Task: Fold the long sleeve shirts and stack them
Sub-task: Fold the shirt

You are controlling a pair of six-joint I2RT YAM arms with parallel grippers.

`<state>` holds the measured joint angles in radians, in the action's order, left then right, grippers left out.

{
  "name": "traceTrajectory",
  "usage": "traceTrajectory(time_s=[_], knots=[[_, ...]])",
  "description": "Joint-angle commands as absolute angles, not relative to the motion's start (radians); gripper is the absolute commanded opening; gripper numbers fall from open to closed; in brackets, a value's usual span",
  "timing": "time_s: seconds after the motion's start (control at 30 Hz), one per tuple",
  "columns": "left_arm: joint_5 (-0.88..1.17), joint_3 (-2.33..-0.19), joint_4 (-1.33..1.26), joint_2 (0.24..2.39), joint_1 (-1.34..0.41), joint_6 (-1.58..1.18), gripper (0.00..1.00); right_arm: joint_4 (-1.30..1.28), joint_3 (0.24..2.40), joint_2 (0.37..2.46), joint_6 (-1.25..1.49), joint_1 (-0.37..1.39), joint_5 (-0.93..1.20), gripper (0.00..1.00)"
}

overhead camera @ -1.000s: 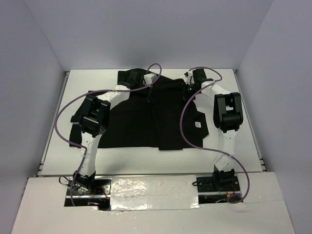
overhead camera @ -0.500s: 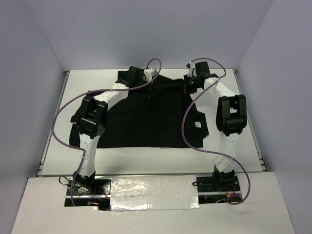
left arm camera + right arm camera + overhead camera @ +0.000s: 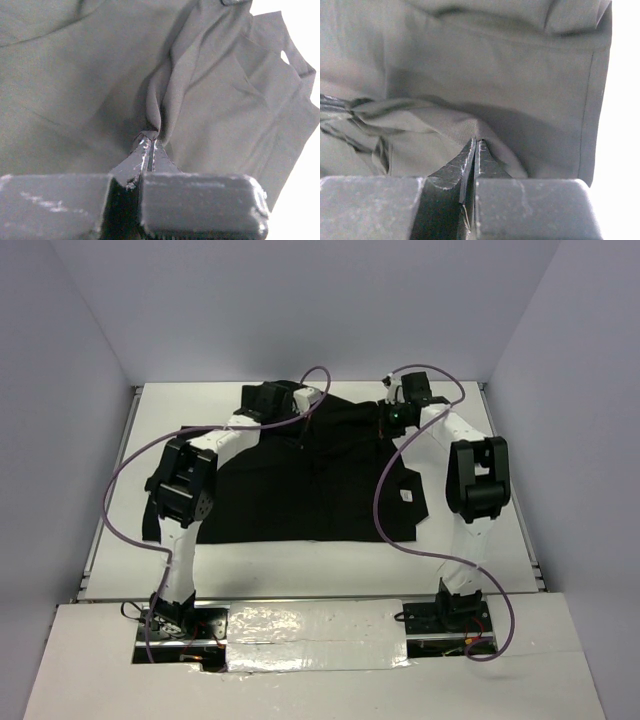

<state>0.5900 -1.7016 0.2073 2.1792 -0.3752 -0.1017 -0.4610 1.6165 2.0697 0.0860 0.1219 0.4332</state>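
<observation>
Pinching the long sleeve shirt (image 3: 300, 490) near its far edge at two places sets up the fold, and both grips look in place. The left hand (image 3: 150, 146) is closed on a gathered ridge of cloth that rises out of its fingertips. The right hand (image 3: 475, 147) is closed with its tips tucked under a soft hump of the same fabric, seemingly nipping a thin layer. The shirt lies spread across the middle of the table (image 3: 480, 540), its near hem straight and parallel to the table's near side, with one sleeve trailing off to the left.

To do this step well, I judge that both hands should rise together and travel toward the near hem at one pace, so the edge between them is taut and level. A lag on either side would skew the crease. The right grip looks shallow, so a slow lift is wise, lest the cloth slip out.

The fabric is matte black, thin and limp; it puckers into long, soft folds at each pinch and lies nearly flat elsewhere. A stitched hem runs down its edge in the right wrist view, and a small white tag (image 3: 406, 496) sits near the shirt's right side. The table is smooth and white.
</observation>
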Motion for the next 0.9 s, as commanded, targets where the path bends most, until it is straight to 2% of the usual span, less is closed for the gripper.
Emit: traceTrajectory(time_s=[0.0, 0.3, 0.47, 0.87], knots=[[0.690, -1.645, 0.152, 2.051, -0.371, -0.028, 0.00, -0.422, 1.542, 1.900, 0.035, 0.118, 0.457, 0.00], [0.793, -1.467, 0.205, 1.907, -0.412, 0.100, 0.00, -0.285, 1.144, 1.557, 0.129, 0.130, 0.443, 0.00], [0.792, -1.381, 0.294, 1.852, -0.474, 0.195, 0.00, -0.276, 0.994, 1.467, 0.152, 0.172, 0.397, 0.00], [0.795, -1.218, 0.276, 1.773, -0.514, 0.212, 0.01, -0.253, 0.723, 1.289, 0.235, 0.216, 0.368, 0.00]])
